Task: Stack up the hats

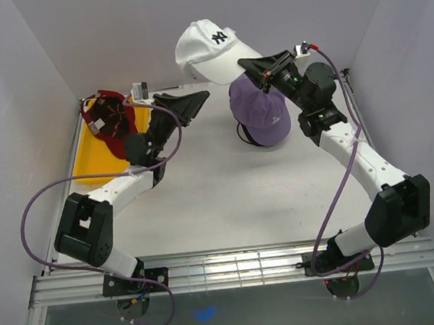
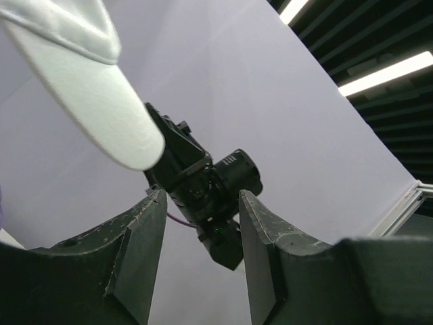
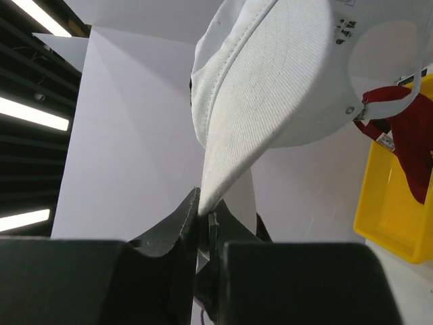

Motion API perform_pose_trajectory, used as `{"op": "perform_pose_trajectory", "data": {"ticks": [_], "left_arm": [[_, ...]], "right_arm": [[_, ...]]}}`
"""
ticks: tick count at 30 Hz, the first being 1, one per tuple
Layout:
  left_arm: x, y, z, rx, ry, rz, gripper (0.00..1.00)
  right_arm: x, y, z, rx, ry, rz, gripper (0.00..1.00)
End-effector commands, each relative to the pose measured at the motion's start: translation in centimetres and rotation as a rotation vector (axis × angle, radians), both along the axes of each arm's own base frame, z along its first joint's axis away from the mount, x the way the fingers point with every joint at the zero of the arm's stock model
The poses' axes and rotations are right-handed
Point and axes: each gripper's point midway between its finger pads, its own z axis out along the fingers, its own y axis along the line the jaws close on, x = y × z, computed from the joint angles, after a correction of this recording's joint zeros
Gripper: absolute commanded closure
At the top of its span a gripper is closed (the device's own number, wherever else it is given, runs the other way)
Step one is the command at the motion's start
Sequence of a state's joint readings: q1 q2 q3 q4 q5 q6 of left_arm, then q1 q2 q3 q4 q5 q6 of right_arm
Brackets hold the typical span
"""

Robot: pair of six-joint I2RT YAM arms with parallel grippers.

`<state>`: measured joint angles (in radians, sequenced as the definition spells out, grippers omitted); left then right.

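Note:
My right gripper (image 1: 247,64) is shut on the brim of the white cap (image 1: 208,50) and holds it in the air at the back, above and left of the lavender cap (image 1: 260,111), which lies on the table. In the right wrist view the white brim (image 3: 237,142) is pinched between my jaws (image 3: 204,215). The dark red cap (image 1: 110,122) lies in the yellow tray (image 1: 94,163) at the left. My left gripper (image 1: 201,96) is open and empty, raised just left of the white cap; its view shows the white brim (image 2: 88,95) above its fingers (image 2: 199,227). The black cap is not in view.
White walls enclose the table on three sides. The yellow tray sits against the left wall. Purple cables loop from both arms. A metal rail (image 1: 235,268) runs along the near edge.

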<state>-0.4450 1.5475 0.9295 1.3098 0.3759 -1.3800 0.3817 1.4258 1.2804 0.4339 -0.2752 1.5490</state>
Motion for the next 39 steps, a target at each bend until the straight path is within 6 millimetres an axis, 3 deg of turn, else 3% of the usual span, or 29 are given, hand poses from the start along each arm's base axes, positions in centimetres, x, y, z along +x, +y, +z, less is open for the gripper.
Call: {"op": "perform_pose_trajectory", "data": {"ticks": [1, 5, 13, 18, 26, 39], "left_arm": [[-4.0, 1.7, 3.0, -0.016, -0.133, -0.016, 0.43], [-6.6, 2.6, 4.4, -0.008, -0.183, -0.021, 0.42], [-9.3, 3.7, 6.9, 0.044, -0.253, 0.001, 0.42], [-9.8, 4.3, 7.4, 0.055, -0.263, 0.002, 0.42], [-9.9, 4.6, 7.7, 0.074, -0.270, -0.009, 0.43], [-9.8, 4.4, 6.9, 0.082, -0.255, -0.029, 0.43]], "right_arm": [[0.5, -1.6, 3.7, 0.030, -0.168, -0.047, 0.92], [1.4, -2.8, 3.0, 0.033, -0.182, -0.076, 0.92], [2.5, -6.8, 1.2, 0.060, -0.235, -0.137, 0.92], [2.2, -8.2, -0.4, 0.078, -0.273, -0.144, 0.92], [1.4, -8.6, -2.5, 0.096, -0.276, -0.128, 0.92], [1.2, -10.0, -5.0, 0.100, -0.257, -0.135, 0.92]]}}
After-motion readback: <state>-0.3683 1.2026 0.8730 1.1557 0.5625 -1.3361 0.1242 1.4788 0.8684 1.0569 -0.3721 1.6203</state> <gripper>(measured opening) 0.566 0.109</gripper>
